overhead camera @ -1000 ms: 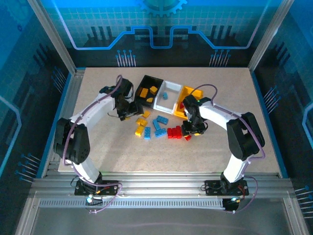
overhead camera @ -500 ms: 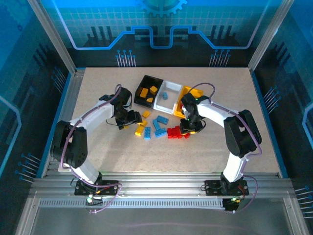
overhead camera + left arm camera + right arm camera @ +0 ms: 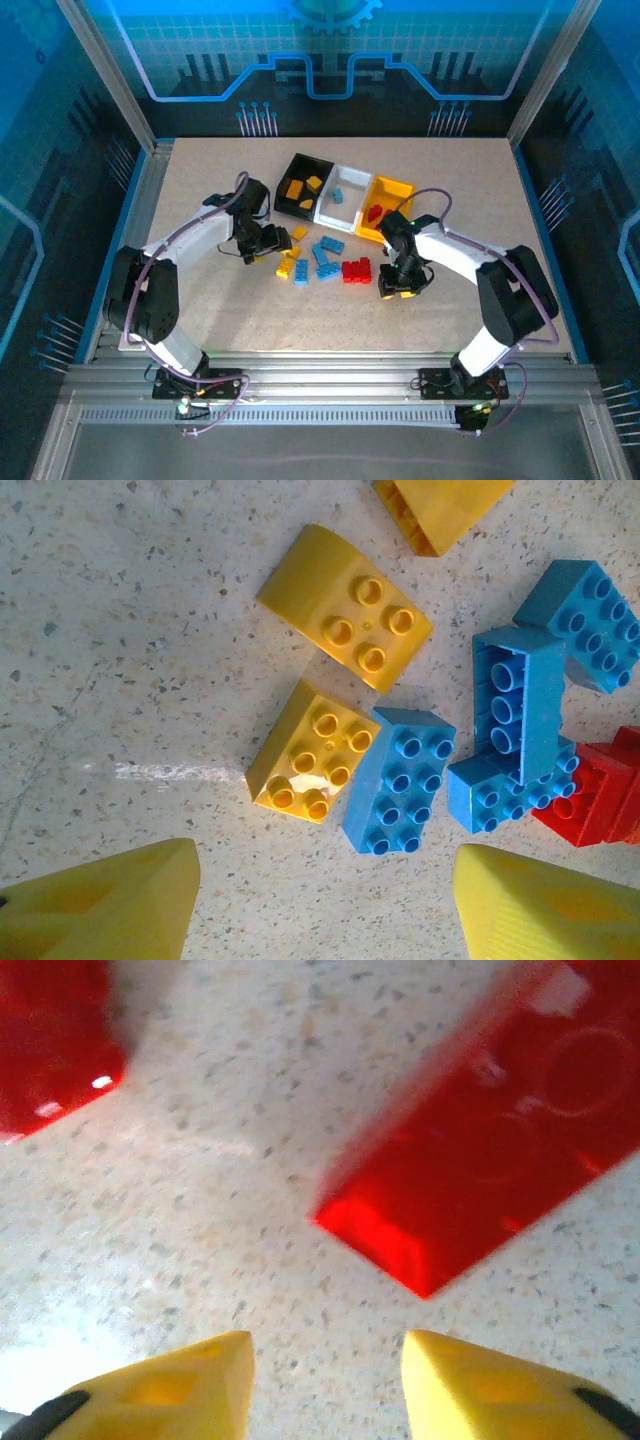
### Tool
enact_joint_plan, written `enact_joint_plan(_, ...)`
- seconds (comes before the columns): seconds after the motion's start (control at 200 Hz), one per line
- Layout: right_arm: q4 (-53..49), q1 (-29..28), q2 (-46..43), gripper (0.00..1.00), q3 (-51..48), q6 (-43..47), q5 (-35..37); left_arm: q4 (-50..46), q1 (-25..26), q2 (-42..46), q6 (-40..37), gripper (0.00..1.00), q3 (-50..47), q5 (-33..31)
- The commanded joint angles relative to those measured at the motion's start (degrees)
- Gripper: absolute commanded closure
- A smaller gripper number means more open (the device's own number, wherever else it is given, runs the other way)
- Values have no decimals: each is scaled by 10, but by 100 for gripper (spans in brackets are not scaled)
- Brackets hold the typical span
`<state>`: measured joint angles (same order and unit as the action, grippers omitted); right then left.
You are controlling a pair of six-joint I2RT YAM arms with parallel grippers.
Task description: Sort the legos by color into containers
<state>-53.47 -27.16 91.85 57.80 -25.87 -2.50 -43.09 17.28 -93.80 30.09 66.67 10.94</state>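
Speckled beige table [image 3: 470,200] inside a blue-lit enclosure, with aluminium frame posts [image 3: 105,75] at the corners. The left gripper [image 3: 325,870] hangs low over the loose pile, yellow fingers spread wide with nothing between them and no brick touched. Just ahead of its gap sits a yellow six-stud brick [image 3: 305,763], studs up, pressed against a longer blue brick [image 3: 400,780]. Beyond them lies a yellow curved-top brick [image 3: 345,605]. To the right an upturned blue brick [image 3: 515,705] shows its hollow side. A red brick [image 3: 600,795] lies at the frame edge. The right gripper [image 3: 328,1345] is likewise parted and empty, close above the table. A blurred red block [image 3: 490,1130] lies ahead of it, apart from the fingers. In the top view the loose legos [image 3: 325,255] lie mid-table between the two grippers, yellow to the left, blue in the middle, red to the right. Behind them three bins stand in a row. The black bin [image 3: 318,163] holds yellow pieces, the white bin [image 3: 352,172] a blue one, the yellow bin [image 3: 400,187] a red one.
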Motion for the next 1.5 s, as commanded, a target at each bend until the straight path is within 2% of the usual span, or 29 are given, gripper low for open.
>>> enact_joint_plan(0.0, -24, -9, -16, 48, 26, 0, 24, -1, 4, -5, 2, 31, -1, 16)
enact_joint_plan(0.15, -31, 0, 24, 40, 55, -2, 38, -4, 3, -6, 3, 31, 8, 15)
enact_joint_plan(0.295, -28, 20, 47, 31, 59, -52, 43, -3, 4, 5, 8, 31, -2, 12)
enact_joint_plan(0.605, 1, 68, 101, 30, 76, -124, 52, 4, 4, 23, 18, 31, -34, 15)
enact_joint_plan(0.725, 20, 75, 122, 33, 75, -129, 46, 6, 4, 24, 23, 31, -33, 17)
enact_joint_plan(0.805, 19, 76, 127, 39, 75, -130, 52, 6, 4, 27, 23, 31, -33, 17)
enact_joint_plan(0.92, 24, 76, 109, 59, 65, -131, 58, 7, 4, 30, 24, 31, -37, 17)
enact_joint_plan(1.011, 20, 76, 83, 68, 66, -127, 55, 11, 4, 30, 24, 31, -44, 19)
enact_joint_plan(1.141, -4, 75, 50, 70, 99, -121, 35, 17, 6, 27, 21, 31, -51, 19)
enact_joint_plan(1.296, -28, 73, 27, 70, 190, -118, 3, 19, 13, 17, 15, 31, -55, 7)
enact_joint_plan(1.496, -67, 88, 106, 70, 346, -92, -5, 25, 18, -21, -6, 31, -42, -3)
